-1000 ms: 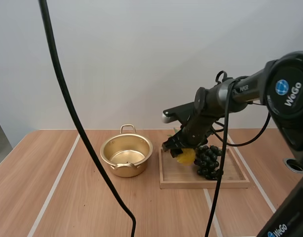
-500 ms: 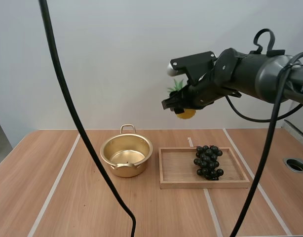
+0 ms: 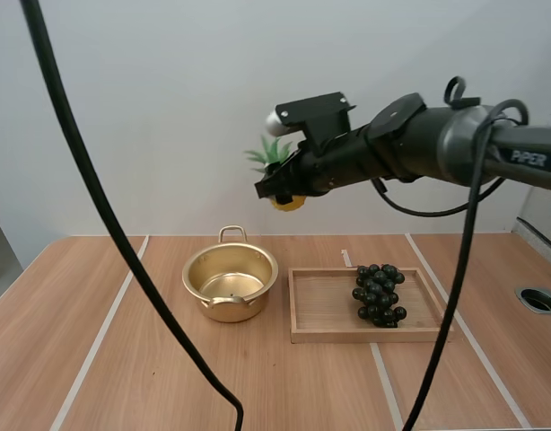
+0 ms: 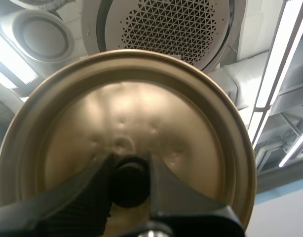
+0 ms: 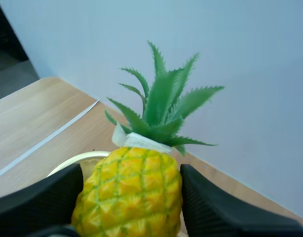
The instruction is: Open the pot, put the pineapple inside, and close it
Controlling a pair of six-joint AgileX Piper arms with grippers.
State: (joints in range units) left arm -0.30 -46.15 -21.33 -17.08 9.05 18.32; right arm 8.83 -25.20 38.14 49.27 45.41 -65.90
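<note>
Pineapple point(image 5: 132, 190) hangs high over the tabletop point(image 3: 123, 359), about over the open gold pot point(image 3: 231, 281), pinched by the right gripper point(image 3: 277, 190). The pot sits near the far edge, beside a wooden tray point(image 3: 365, 336) holding grapes point(image 3: 377, 294). The left gripper point(image 4: 131, 166) pinches the lid point(image 4: 127, 113) by its knob point(image 4: 130, 183).

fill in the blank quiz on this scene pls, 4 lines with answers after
1. The right pincer is shut on the ____, held up in the air.
2. The left pincer pinches the black knob of the pot's ____.
3. The bunch of grapes lies in the wooden ____.
4. The gold pot stands open and ____ inside.

Missing words: pineapple; lid; tray; empty.
</note>
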